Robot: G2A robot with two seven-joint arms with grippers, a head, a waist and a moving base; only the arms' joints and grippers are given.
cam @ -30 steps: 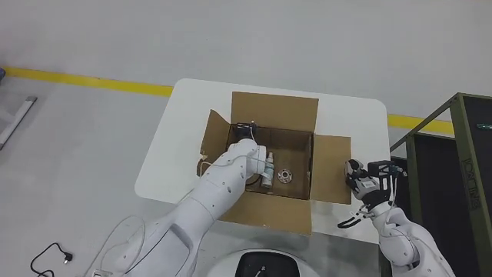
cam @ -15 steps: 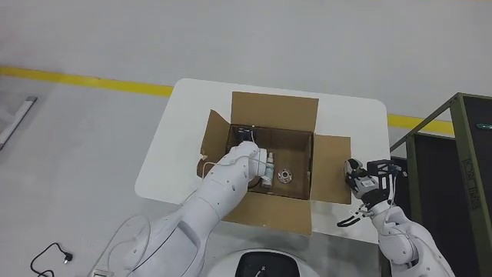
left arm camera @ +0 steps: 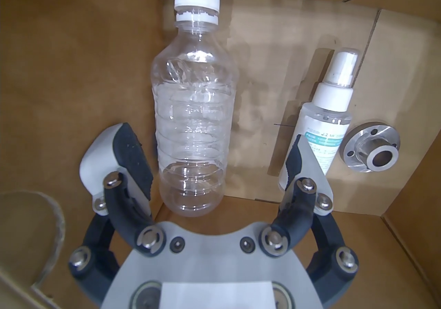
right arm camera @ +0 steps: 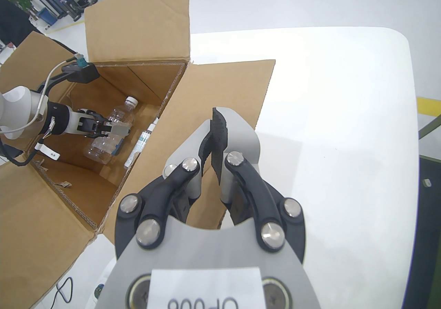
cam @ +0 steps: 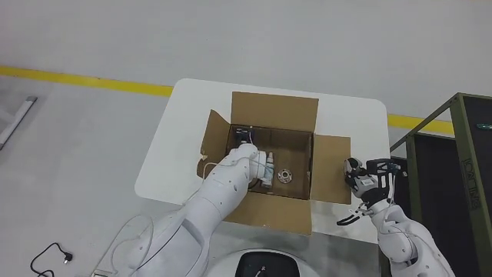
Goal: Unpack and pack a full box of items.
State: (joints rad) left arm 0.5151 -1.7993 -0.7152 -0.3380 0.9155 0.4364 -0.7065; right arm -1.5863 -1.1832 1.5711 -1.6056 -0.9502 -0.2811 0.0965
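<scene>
An open cardboard box (cam: 274,111) stands on the white table (cam: 184,123). On its floor lie a clear plastic bottle (left arm camera: 194,100) with a white cap, a small white spray bottle (left arm camera: 329,110) and a metal flange (left arm camera: 372,151). My left gripper (left arm camera: 210,155) is down inside the box and open. Its fingers straddle the lower half of the clear bottle, one pad (left arm camera: 132,155) close beside it. My right gripper (right arm camera: 217,127) is shut and empty, held over the box's right flap (cam: 330,168) near the table's front right corner.
A dark green frame (cam: 453,169) stands just off the table's right side. The box's four flaps are folded outward. A thin pale cable curves at the box's left side. Bare tabletop lies right of and behind the box.
My left arm has shifted a little toward the near side of the box, settling lower over the clear bottle. The right arm has hardly moved.
</scene>
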